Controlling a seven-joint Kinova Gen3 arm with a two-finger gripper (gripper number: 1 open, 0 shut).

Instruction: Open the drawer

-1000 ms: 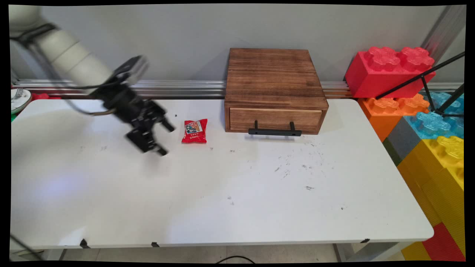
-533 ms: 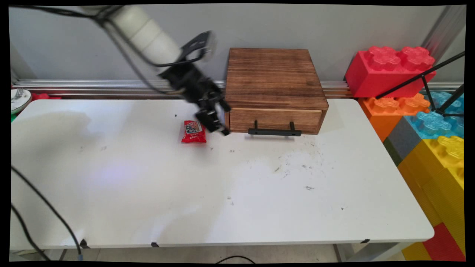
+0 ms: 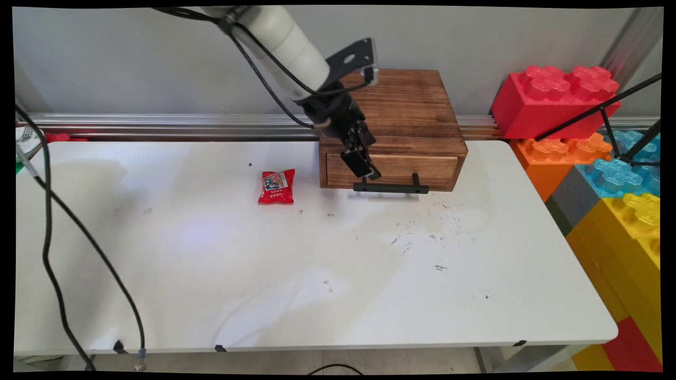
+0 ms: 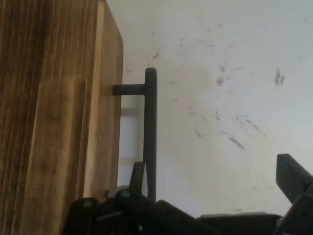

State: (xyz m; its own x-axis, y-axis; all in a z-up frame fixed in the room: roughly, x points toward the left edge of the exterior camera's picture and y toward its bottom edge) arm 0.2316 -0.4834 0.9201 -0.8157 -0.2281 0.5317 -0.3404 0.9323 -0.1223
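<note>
A wooden box [image 3: 393, 108] with one drawer stands at the back of the white table [image 3: 317, 274]. My gripper [image 3: 370, 170] hangs in front of the shut drawer's left half, just above the left end of its black bar handle [image 3: 391, 187]. In the hand view the gripper [image 4: 215, 183] is open. The handle [image 4: 150, 132] runs up the picture just inside the left finger [image 4: 137, 177], beside the drawer front [image 4: 102, 122]. The right finger [image 4: 292, 180] stands far off over bare table. Nothing is held. A red snack packet [image 3: 277, 187] lies flat on the table, left of the box.
Big toy bricks [image 3: 554, 100] in red, orange, blue and yellow are stacked past the table's right end, with black tripod legs [image 3: 607, 119] across them. A black cable [image 3: 63, 221] hangs down over the table's left side. A metal rail [image 3: 158, 124] runs along the back wall.
The gripper has swung right, from left of the red packet, past it, to the front of the drawer above its handle. The packet and the box have not moved.
</note>
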